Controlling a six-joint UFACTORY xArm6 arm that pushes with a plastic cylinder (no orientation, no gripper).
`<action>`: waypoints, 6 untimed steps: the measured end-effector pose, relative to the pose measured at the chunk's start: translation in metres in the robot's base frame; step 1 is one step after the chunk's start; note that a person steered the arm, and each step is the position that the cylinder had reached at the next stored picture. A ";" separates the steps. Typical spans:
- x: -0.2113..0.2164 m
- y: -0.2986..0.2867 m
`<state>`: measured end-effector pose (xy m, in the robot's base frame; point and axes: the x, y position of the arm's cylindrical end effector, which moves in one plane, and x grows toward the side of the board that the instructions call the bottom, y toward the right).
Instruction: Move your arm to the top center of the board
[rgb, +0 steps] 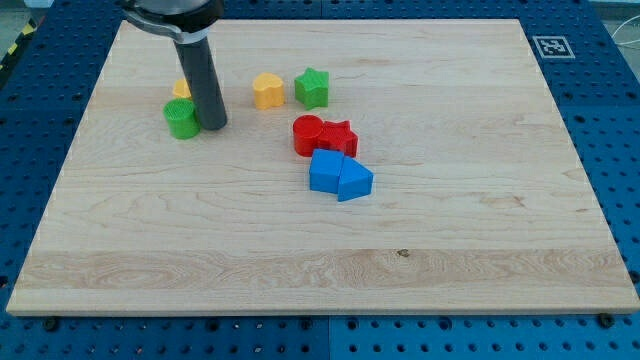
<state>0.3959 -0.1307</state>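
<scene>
My tip (214, 127), a bare dark rod with no claw to open or close, rests upper left on the pale wooden board (450, 250), touching the green round block (182, 118).

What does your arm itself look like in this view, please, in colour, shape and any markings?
Only its end shows: a straight, dark grey, cylindrical rod under a wider, rounded black collar cut off by the view's top. My tip is plain and blunt. No cables, markings or labels are visible.
</scene>
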 end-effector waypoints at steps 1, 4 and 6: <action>-0.008 0.015; -0.111 0.023; -0.146 0.088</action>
